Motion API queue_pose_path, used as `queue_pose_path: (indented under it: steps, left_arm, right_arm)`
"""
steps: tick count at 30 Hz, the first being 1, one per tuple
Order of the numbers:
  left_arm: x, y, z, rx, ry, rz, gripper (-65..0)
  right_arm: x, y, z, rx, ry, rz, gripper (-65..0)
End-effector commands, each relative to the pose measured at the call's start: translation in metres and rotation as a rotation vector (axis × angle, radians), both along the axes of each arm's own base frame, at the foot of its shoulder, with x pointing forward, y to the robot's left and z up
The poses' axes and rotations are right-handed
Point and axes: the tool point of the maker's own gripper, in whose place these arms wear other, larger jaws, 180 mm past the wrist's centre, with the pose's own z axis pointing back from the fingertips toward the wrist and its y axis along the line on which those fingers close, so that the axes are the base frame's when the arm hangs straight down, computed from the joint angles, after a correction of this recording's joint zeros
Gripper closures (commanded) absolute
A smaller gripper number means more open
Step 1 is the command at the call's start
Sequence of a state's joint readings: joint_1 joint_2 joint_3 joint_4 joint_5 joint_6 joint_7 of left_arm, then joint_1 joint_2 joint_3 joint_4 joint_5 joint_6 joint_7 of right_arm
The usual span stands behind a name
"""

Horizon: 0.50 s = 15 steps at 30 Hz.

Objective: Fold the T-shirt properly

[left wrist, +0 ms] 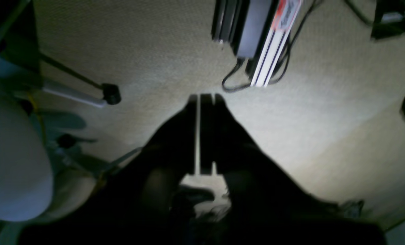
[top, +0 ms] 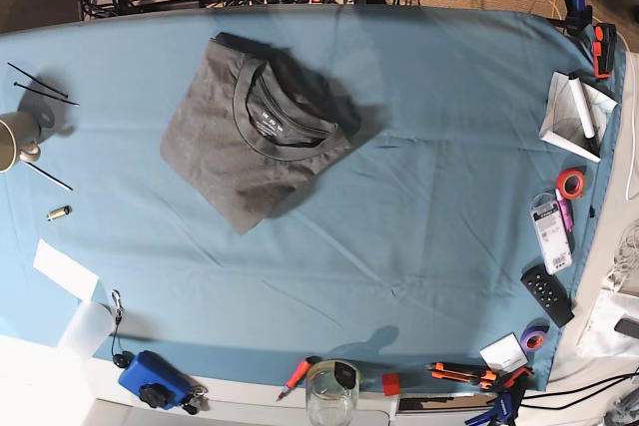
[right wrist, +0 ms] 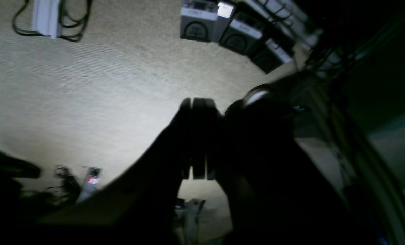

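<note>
A dark grey T-shirt (top: 262, 137) lies folded into a compact, slightly skewed square on the teal cloth (top: 429, 197) covering the bench, toward the far left of the overhead view, its round collar and neck label facing up. Neither arm appears over the bench from above.

The left gripper (left wrist: 205, 98) points out over beige carpet (left wrist: 154, 51), its dark jaws drawn together with only a thin sliver of light between them and nothing held. An aluminium rail (left wrist: 274, 44) with looped black cables lies on the carpet beyond it. The right gripper (right wrist: 197, 102) likewise hangs over the carpet with its jaws pressed together and empty; a row of grey boxes (right wrist: 229, 30) stands along the far side.

Around the cloth's edges sit a mug (top: 18, 137) at left, a blue device (top: 155, 378) and a glass jar (top: 331, 391) along the near edge, and a remote control (top: 547, 294) and rolls of tape (top: 570, 184) at right.
</note>
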State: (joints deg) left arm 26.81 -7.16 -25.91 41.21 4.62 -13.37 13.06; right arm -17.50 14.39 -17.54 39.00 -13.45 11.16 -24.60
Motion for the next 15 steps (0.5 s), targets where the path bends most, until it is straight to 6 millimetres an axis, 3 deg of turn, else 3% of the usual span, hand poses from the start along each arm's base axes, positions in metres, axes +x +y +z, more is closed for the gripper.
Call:
queue_pose_path:
  steps: [1,15]
  left_arm:
    - [-0.0037,0.0049,0.0019,0.005,-0.002,0.013,-0.4]
    - [-0.0008,0.0037,0.0019,-0.001,-0.016,0.052,-0.4]
  right_arm:
    - [0.0002,-0.0099,0.0022,-0.026,-0.006,0.005,0.0]
    - [0.0022,-0.0159,0.0031,-0.062,-0.019,-0.012,0.0]
